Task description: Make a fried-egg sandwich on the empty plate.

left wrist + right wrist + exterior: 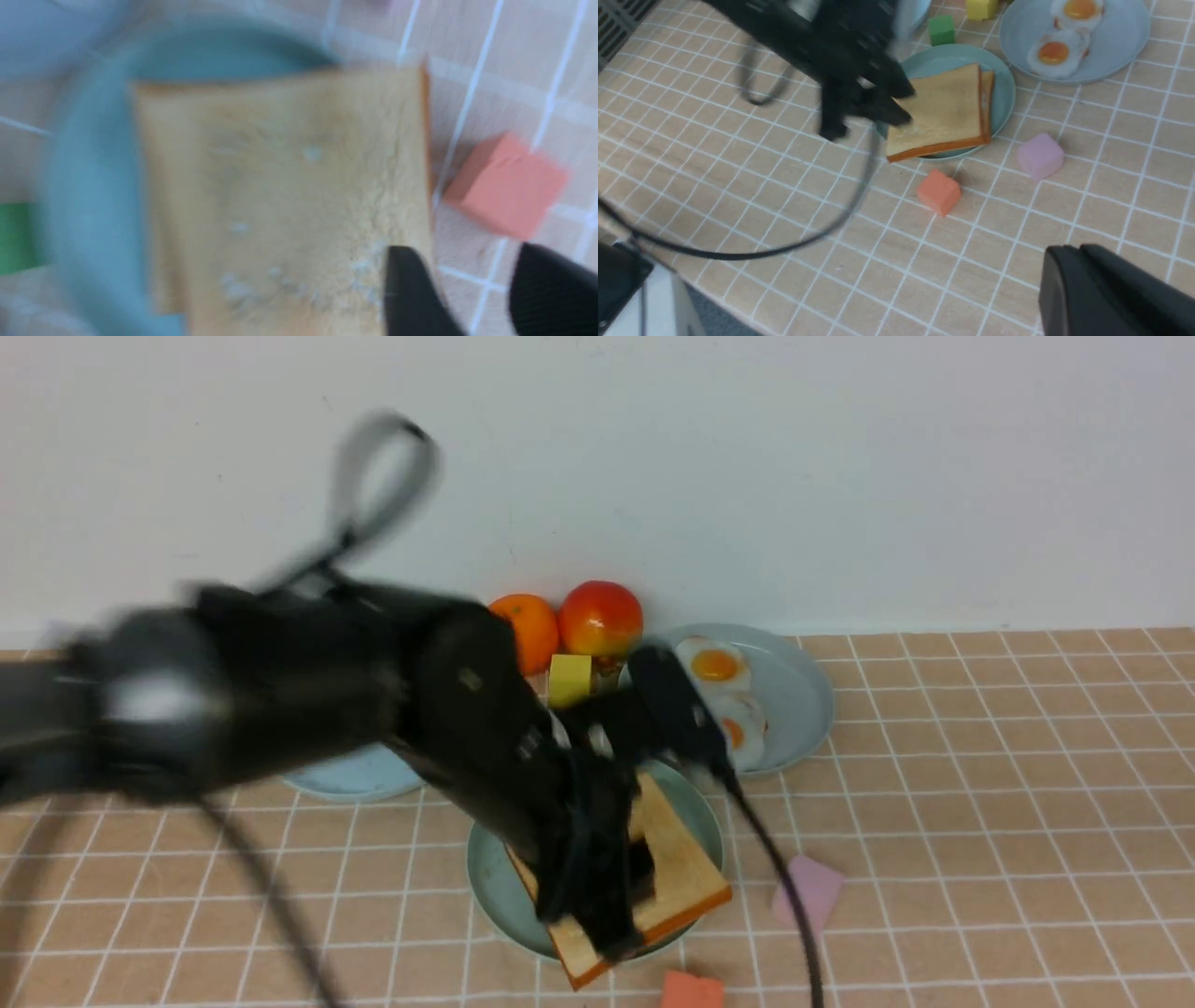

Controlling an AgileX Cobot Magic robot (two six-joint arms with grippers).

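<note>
The mint-green plate (495, 877) holds a golden toast slice (686, 868), its near corner overhanging the rim. In the right wrist view the top slice (943, 107) lies on a second slice (987, 93) that peeks out at one edge; I cannot tell what lies between them. Two fried eggs (716, 665) lie on the grey-blue plate (803, 700). My left gripper (607, 933) is open and empty at the toast's near-left corner; in the left wrist view (465, 254) one finger is over the toast (280, 186), the other over the table. My right gripper (1064, 261) is shut, away from the plates.
An orange cube (693, 989) and a pink cube (810, 889) lie near the mint-green plate. A green cube (941, 29) and a yellow cube (569, 679) lie behind it. An orange (527, 630) and an apple (602, 618) stand by the wall. A pale sky-blue plate (355, 779) is at the left.
</note>
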